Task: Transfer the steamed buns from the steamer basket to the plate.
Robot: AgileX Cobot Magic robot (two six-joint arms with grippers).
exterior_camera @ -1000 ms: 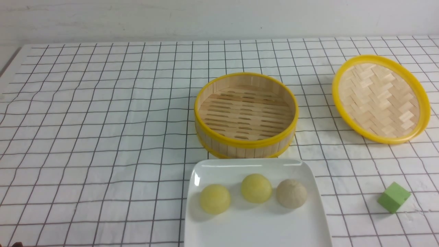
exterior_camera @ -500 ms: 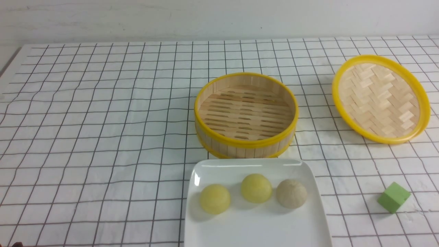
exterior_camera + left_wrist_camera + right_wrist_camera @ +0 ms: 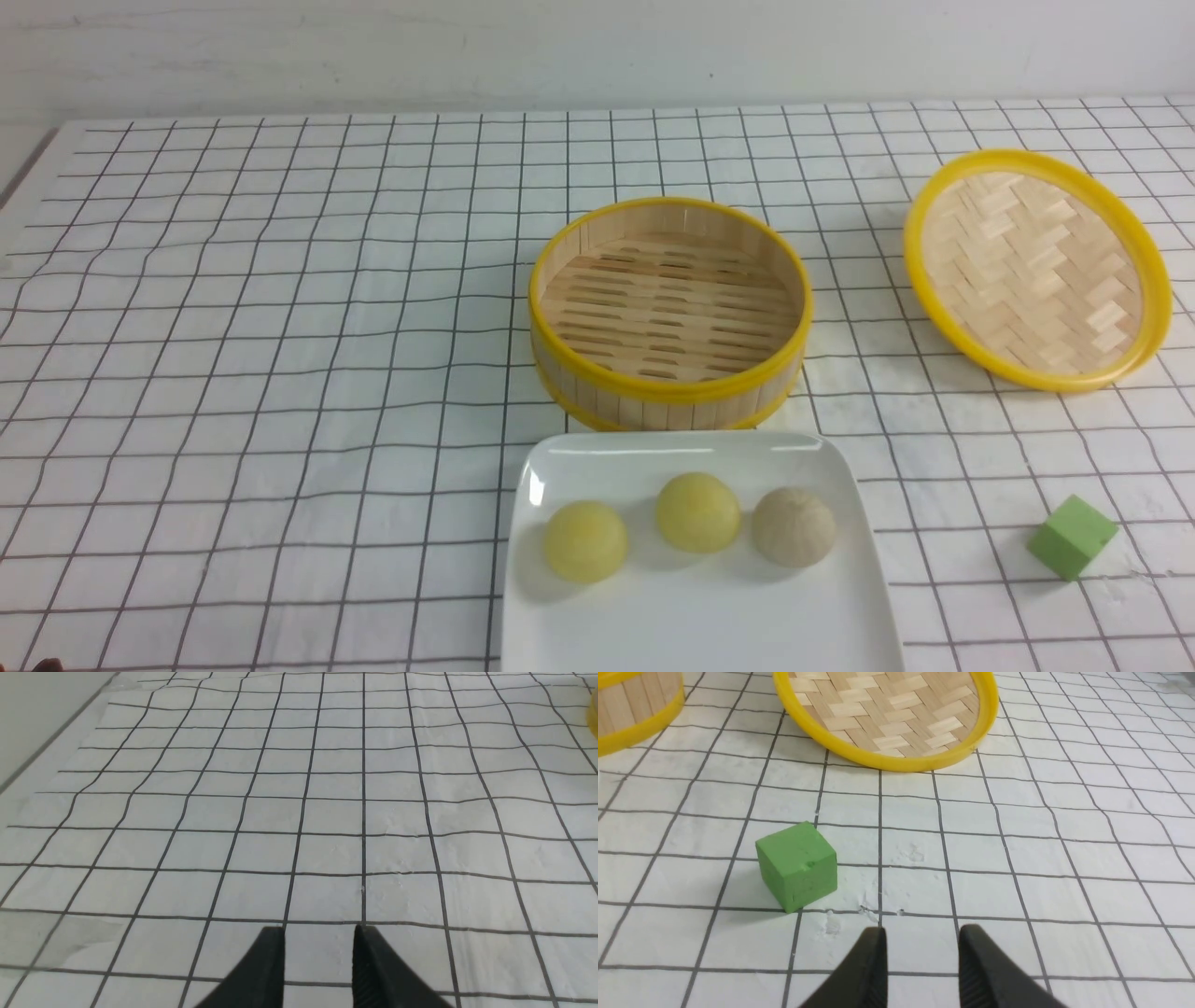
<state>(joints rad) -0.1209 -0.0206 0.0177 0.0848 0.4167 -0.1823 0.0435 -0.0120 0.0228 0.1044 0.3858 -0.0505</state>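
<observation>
Both jaws parted, empty, over tablecloth [image 3: 327, 812].

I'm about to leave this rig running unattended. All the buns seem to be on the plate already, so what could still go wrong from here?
1. The plate runs past the near edge of the front view, so its overhang at the table edge can't be checked; a bump might tip it.
2. The three steamed buns are round and loose; a nudge could roll them.
3. The right gripper hangs near the green cube and could knock it when moving.

Green cube [image 3: 1072, 537], white plate [image 3: 695, 630], yellow-rimmed basket [image 3: 668, 387] (slatted floor)
</observation>
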